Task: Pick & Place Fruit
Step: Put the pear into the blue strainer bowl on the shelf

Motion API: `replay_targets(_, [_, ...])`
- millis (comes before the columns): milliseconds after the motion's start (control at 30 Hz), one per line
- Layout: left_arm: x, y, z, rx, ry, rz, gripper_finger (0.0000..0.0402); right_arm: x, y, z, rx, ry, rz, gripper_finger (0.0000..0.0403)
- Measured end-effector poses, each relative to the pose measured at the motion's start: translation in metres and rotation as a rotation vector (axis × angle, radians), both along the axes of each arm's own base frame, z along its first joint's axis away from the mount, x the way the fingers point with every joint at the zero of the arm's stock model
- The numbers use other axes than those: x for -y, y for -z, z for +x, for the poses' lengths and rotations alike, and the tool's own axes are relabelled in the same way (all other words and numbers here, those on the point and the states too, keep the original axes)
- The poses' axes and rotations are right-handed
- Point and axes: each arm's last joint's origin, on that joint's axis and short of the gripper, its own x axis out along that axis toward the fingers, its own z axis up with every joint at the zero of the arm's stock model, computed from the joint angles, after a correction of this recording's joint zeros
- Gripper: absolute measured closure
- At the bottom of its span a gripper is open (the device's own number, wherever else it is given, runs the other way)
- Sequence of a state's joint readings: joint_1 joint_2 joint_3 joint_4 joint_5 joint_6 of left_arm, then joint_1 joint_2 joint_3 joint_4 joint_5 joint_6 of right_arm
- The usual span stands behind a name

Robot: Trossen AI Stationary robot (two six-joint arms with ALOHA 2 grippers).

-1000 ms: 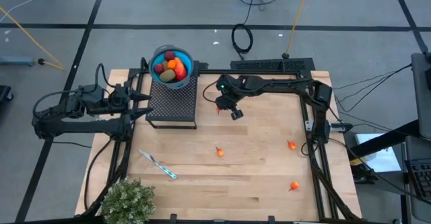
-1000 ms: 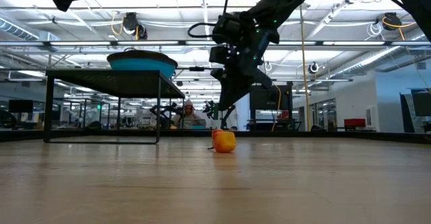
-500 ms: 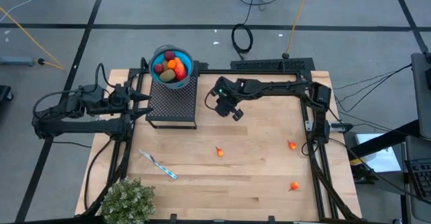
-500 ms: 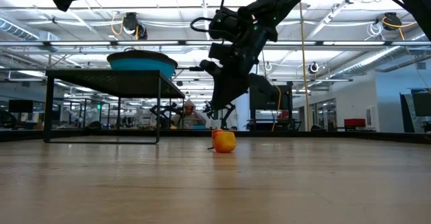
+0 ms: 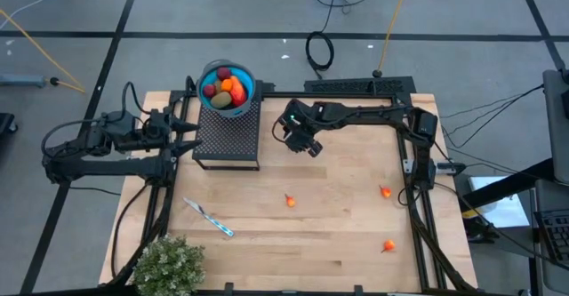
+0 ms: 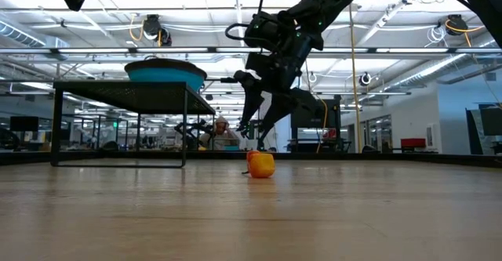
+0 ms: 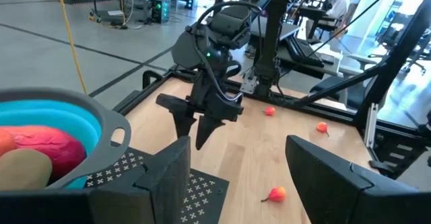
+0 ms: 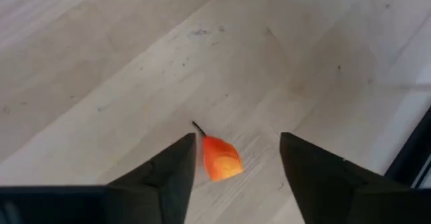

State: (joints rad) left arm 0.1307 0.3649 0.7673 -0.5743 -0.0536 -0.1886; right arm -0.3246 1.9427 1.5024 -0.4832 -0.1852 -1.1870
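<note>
Wooden table [image 5: 338,234]; bowl [image 7: 47,126] cut off, fruit [image 7: 40,150] half-hidden.

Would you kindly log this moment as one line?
right claw: open, empty, above table | left claw: open, waiting beside rack | bowl: holds fruit | loose fruit: on table

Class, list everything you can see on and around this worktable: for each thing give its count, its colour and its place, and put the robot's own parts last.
Loose fruit: four, orange-red, one under the right gripper, the rest on the table's near and right parts.
Bowl: one, blue inside, grey outside, on the rack, holding orange, red and olive fruit.
Rack: one, black mesh, far left of the table.
Stick: one, blue-and-white, near left.
Plant: one, green, near-left corner.
Table: one, pale wood.
Left gripper: dark, beside the rack, jaws open.
Right gripper: dark, above the table's far middle, jaws open, empty.
</note>
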Motion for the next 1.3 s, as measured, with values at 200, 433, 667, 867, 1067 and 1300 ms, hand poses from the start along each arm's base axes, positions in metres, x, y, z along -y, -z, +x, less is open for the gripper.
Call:
replay_targets(200, [0.000, 0.000, 0.000, 0.000, 0.000, 0.000, 0.0158, 0.005, 0.009, -0.002, -0.042, 0.005, 0.005, 0.0162])
replay_targets(433, [0.000, 0.000, 0.000, -0.004, 0.000, 0.003, 0.0158, 0.009, 0.017, -0.001, -0.056, 0.014, 0.010, 0.0156])
replay_targets(667, [0.000, 0.004, -0.001, -0.055, 0.023, 0.084, 0.0158, 0.017, 0.017, -0.004, -0.054, 0.036, 0.009, 0.0156])
replay_targets(867, [0.001, 0.007, -0.006, -0.081, 0.031, 0.095, 0.0158, 0.020, 0.017, -0.005, -0.053, 0.011, -0.011, 0.0156])
replay_targets(1067, [0.002, 0.014, -0.014, -0.058, 0.032, 0.105, 0.0158, 0.020, 0.016, -0.004, -0.044, 0.004, -0.016, 0.0156])
replay_targets(1300, [0.003, 0.035, -0.020, 0.006, 0.024, 0.098, 0.0158, 0.023, 0.038, 0.002, -0.088, 0.023, -0.014, 0.0156])
